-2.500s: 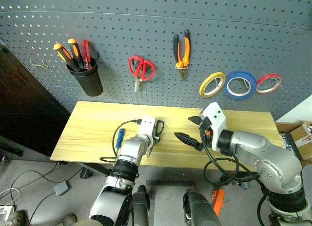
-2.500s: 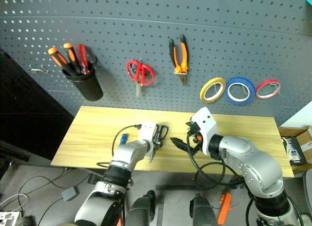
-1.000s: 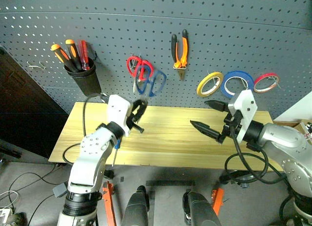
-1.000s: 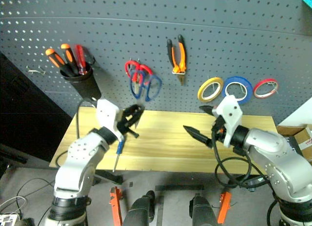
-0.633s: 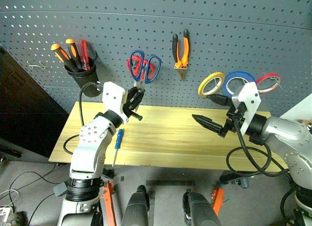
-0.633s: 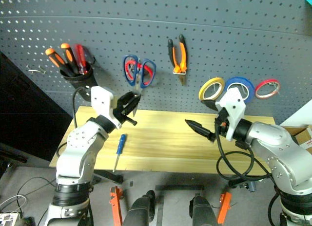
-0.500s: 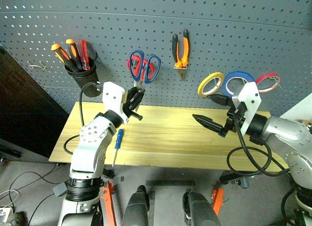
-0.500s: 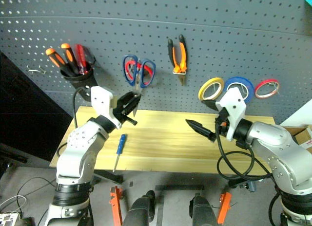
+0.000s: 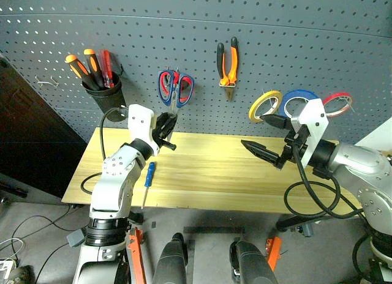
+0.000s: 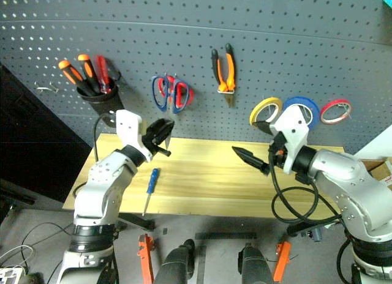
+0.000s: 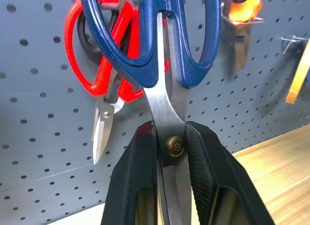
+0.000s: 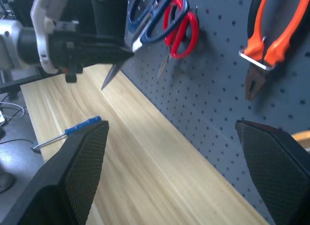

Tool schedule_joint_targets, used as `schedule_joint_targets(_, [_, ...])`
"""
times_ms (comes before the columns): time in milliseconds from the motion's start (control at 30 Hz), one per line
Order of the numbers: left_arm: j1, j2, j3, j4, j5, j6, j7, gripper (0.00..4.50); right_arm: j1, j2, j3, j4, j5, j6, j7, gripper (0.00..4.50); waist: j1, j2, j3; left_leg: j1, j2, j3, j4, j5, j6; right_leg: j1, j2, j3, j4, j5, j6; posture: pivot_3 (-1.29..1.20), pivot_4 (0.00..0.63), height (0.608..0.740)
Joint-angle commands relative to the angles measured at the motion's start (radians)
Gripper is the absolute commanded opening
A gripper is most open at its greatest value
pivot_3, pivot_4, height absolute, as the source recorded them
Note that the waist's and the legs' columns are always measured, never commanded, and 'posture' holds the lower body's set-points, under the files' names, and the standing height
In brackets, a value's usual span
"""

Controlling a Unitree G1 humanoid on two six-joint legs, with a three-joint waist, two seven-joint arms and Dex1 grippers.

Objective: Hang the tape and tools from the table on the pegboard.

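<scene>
My left gripper (image 9: 164,128) is shut on the steel blades of blue-handled scissors (image 9: 177,88), handles up against the pegboard (image 9: 275,45). Their handles overlap the red scissors (image 11: 104,79) hanging there; I cannot tell whether they sit on the hook. The blue-handled screwdriver (image 9: 147,175) lies on the table (image 9: 208,174) below the left arm. Orange-and-black pliers (image 9: 227,62) and the yellow tape (image 9: 265,105) hang on the board. My right gripper (image 9: 252,130) hovers open over the table's right half, holding nothing.
A black cup (image 9: 109,99) with orange and red screwdrivers hangs at the board's left. A blue roll (image 9: 301,104) and a red roll (image 9: 338,103) hang right of the yellow tape. A bare hook (image 9: 46,83) sits at the far left.
The left gripper has carried the blue-handled scissors up and in to the board, over the red scissors, then a little left. The right gripper has stayed open and moved up a little.
</scene>
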Motion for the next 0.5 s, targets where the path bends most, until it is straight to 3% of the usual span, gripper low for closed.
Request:
schedule_joint_targets(33, [-0.031, -0.012, -0.009, 0.012, -0.004, -0.034, -0.006, 0.56, -0.021, -0.002, -0.005, -0.032, -0.005, -0.02, -0.005, 4.5, 0.0, 0.0, 0.0, 0.0, 0.0, 0.0, 0.0, 0.0, 0.0, 0.0, 0.0, 0.0, 0.0, 0.0, 0.0, -0.14, 0.231, 0.74])
schedule_joint_targets(167, [-0.059, -0.023, -0.003, 0.076, -0.001, -0.032, 0.013, 0.56, -0.033, 0.017, -0.003, -0.036, -0.002, -0.029, -0.015, 4.5, 0.0, 0.0, 0.0, 0.0, 0.0, 0.0, 0.0, 0.0, 0.0, 0.0, 0.0, 0.0, 0.001, 0.0, 0.0, -0.14, 0.232, 0.74])
schedule_joint_targets(500, [0.0, -0.004, -0.003, 0.057, 0.014, 0.008, 0.031, 3.62, -0.019, 0.038, 0.034, -0.062, 0.012, 0.011, -0.037, 4.5, -0.01, 0.0, 0.0, 0.0, 0.0, 0.0, 0.001, 0.0, 0.0, 0.0, 0.0, 0.0, 0.002, 0.001, 0.0, -0.14, 0.238, 0.74])
